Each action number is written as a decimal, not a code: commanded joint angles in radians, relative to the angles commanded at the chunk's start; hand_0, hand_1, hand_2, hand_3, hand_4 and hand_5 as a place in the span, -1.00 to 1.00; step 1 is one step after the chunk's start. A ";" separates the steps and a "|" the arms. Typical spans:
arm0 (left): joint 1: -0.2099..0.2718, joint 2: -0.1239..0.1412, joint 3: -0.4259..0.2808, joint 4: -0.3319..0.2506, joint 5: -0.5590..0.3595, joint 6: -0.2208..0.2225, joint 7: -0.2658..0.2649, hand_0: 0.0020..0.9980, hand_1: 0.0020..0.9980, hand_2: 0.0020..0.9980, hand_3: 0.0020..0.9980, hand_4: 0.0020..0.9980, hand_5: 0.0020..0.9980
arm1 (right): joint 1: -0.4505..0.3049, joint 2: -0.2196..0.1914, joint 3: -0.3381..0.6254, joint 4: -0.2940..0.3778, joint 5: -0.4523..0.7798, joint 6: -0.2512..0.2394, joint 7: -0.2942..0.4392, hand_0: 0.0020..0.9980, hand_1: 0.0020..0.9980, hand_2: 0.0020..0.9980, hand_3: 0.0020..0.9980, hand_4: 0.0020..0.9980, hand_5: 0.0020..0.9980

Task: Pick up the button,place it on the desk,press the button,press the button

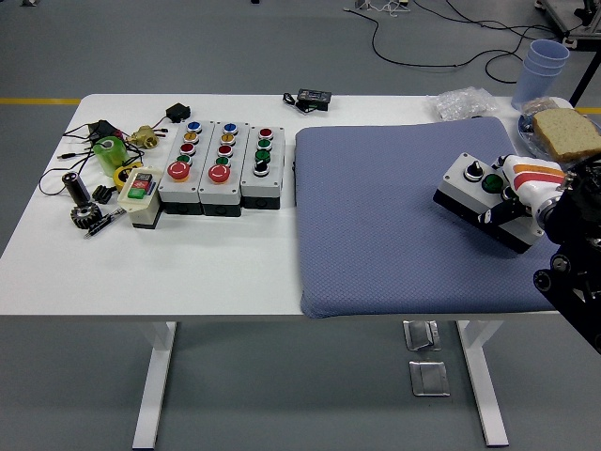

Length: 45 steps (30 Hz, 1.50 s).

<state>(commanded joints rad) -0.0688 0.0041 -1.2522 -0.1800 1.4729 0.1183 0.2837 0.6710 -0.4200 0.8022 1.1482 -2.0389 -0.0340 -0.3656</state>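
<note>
The right hand [529, 191] has its fingers wrapped around the small button box [481, 195], with its green button and black switch, over the right side of the blue mat [394, 221].

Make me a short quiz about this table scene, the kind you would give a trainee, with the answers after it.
1. True or false: the right hand holds a small button box over the blue mat.
2. How many button boxes stand in the row left of the mat? A) two B) three C) five
3. Fill in: the slice of bread lies at the table's far ____ corner.

Key:
1. True. The hand grips the box's right end, and the box looks tilted above the mat.
2. B. Three grey boxes stand side by side.
3. Right, near the stacked blue cups.
</note>
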 joint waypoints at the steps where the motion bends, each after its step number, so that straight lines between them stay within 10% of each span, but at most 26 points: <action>1: 0.000 0.000 0.001 0.000 -0.003 0.000 0.000 0.30 0.31 0.37 0.16 -0.36 0.71 | 0.000 -0.011 -0.011 0.023 -0.004 0.003 0.021 -0.78 -0.60 -0.10 -0.06 0.49 -0.72; 12: -0.001 -0.001 -0.002 0.000 0.013 -0.002 0.001 0.30 0.31 0.37 0.16 -0.36 0.71 | 0.037 -0.060 -0.125 0.182 0.020 0.144 0.298 -0.77 -0.58 -0.10 -0.04 0.35 -0.72; 45: -0.004 -0.003 -0.010 0.000 0.027 -0.003 0.002 0.30 0.31 0.36 0.15 -0.36 0.72 | 0.118 0.010 -0.212 0.018 0.069 0.161 0.350 -0.69 -0.52 -0.07 -0.02 0.28 -0.81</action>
<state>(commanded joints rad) -0.0733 0.0009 -1.2626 -0.1800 1.4996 0.1156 0.2860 0.7887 -0.4099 0.5901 1.1666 -1.9704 0.1271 -0.0158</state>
